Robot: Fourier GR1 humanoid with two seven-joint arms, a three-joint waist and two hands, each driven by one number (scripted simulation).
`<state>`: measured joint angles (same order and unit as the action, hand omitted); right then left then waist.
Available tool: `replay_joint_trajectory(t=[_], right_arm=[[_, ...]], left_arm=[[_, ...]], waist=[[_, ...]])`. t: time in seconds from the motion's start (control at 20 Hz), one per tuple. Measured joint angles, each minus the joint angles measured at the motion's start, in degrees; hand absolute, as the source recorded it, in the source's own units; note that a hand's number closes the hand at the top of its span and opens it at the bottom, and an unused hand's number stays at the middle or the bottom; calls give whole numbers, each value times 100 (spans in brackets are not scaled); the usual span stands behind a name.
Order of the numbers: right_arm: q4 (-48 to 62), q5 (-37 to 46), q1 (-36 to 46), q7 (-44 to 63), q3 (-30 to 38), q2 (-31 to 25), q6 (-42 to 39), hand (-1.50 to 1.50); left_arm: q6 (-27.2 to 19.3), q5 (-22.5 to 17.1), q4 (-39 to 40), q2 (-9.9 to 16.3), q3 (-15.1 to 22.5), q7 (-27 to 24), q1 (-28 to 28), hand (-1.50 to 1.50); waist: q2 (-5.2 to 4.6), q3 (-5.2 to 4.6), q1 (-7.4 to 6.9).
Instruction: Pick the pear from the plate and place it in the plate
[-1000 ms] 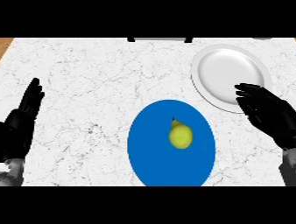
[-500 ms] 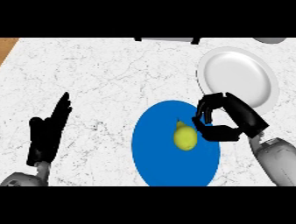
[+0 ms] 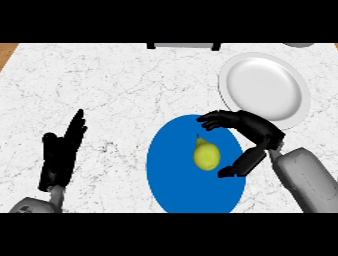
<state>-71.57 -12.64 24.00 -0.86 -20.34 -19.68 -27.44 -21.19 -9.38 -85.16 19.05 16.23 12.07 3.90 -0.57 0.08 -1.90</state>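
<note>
A white marbled counter (image 3: 128,90) is filling the view, with wood showing at its far corners. The pear (image 3: 206,156) is lying on the blue plate (image 3: 172,175), stem pointing away. The right hand (image 3: 249,135) is arching over the pear's right side, fingers and thumb spread wide, apparently not touching it. The white plate (image 3: 264,90) is sitting just beyond. The left hand (image 3: 61,155) is resting open at lower left

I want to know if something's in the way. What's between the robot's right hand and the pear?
Nothing but bare blue plate. In the head view the right hand arches beside the pear, fingers above and thumb below, not touching it.
</note>
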Motion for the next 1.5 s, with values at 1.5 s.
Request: replay_joint_trajectory(t=[1.5], right_arm=[[2626, 3185, 2738, -412, -1140, 608, -2465, -150]], left_arm=[[367, 259, 208, -280, -479, -13, -23, 0]], waist=[[45, -7, 122]])
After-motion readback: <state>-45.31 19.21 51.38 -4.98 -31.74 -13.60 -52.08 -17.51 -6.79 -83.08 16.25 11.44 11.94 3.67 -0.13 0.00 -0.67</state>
